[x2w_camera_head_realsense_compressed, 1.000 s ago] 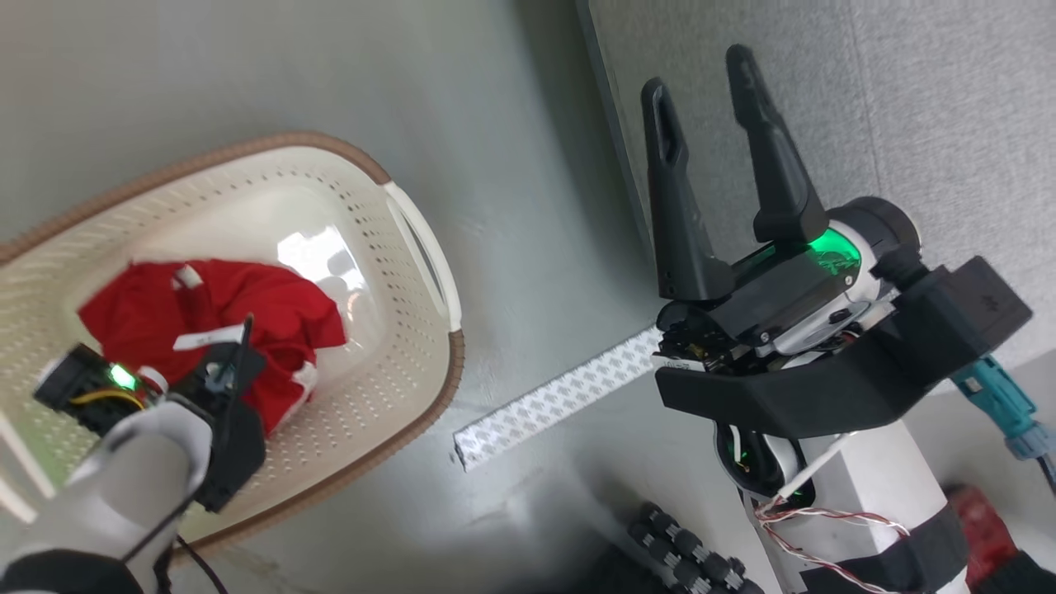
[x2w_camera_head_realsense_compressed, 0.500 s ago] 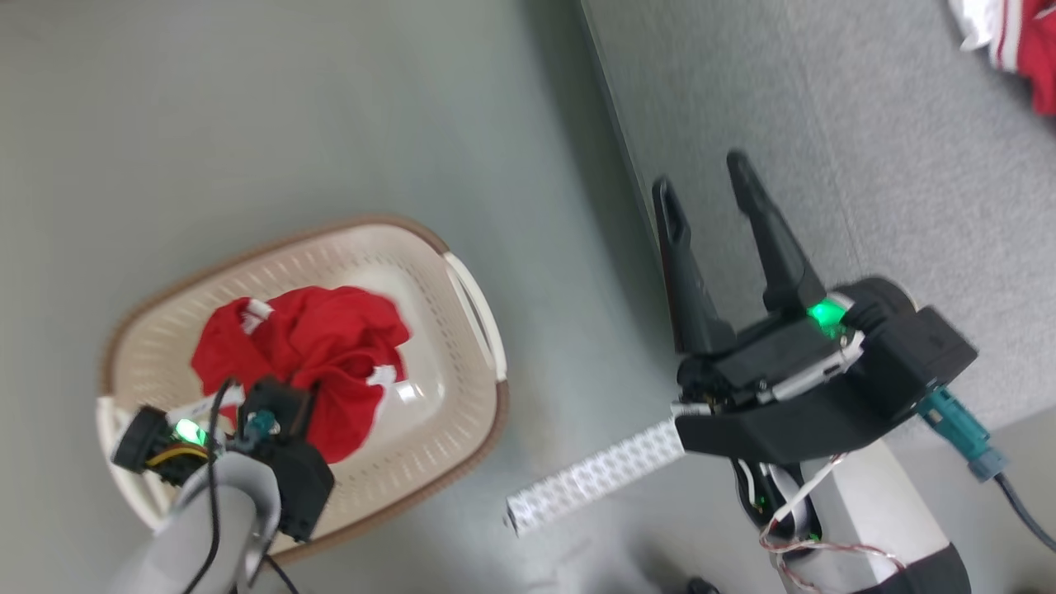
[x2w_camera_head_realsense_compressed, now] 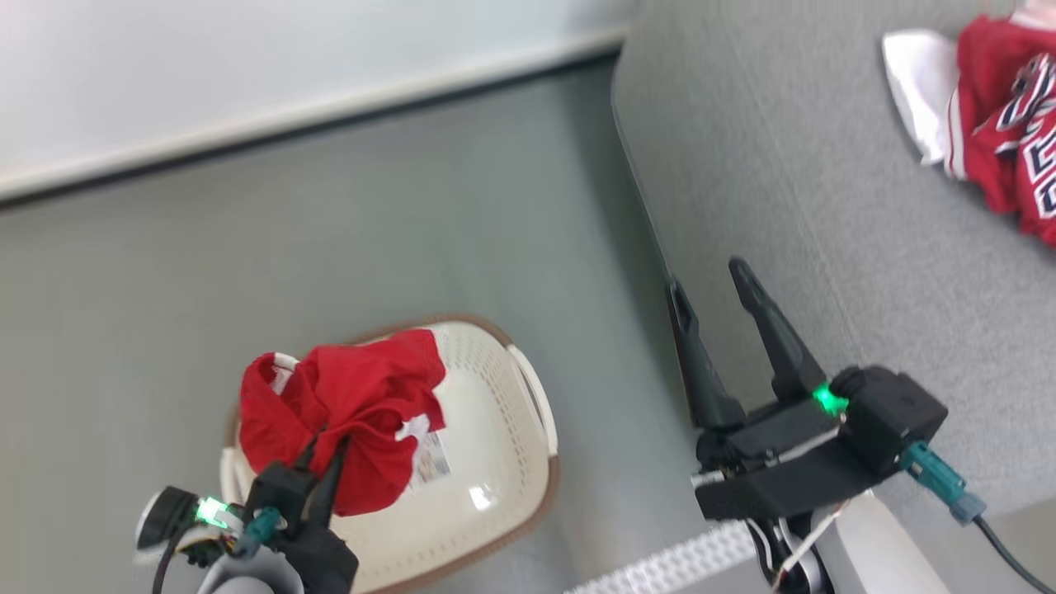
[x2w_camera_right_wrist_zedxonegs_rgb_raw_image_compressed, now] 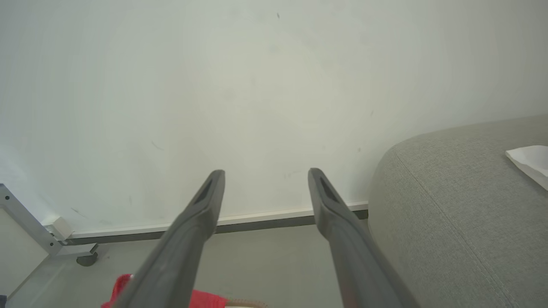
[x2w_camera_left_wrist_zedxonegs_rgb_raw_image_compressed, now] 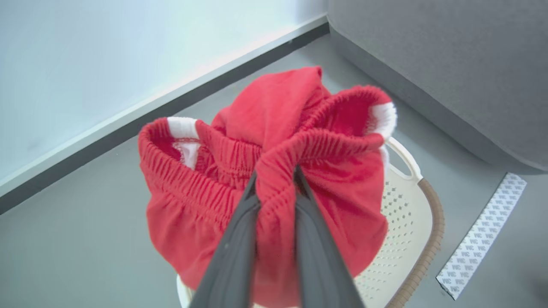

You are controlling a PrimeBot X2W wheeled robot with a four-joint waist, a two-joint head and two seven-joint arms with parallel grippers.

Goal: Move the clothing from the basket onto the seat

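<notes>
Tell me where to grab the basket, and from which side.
Probably the white side handle of the basket, coming from above on the sofa side with the open right pincer. The handle arches clear of the wall, leaving a slot for one finger.

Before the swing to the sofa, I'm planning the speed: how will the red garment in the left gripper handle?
Probably floppy: the garment bunches and droops around the left gripper. Likely light, since one pinch at the gathered waistband holds it all up. Loose folds hang over the basket and might sway or snag its rim.
</notes>
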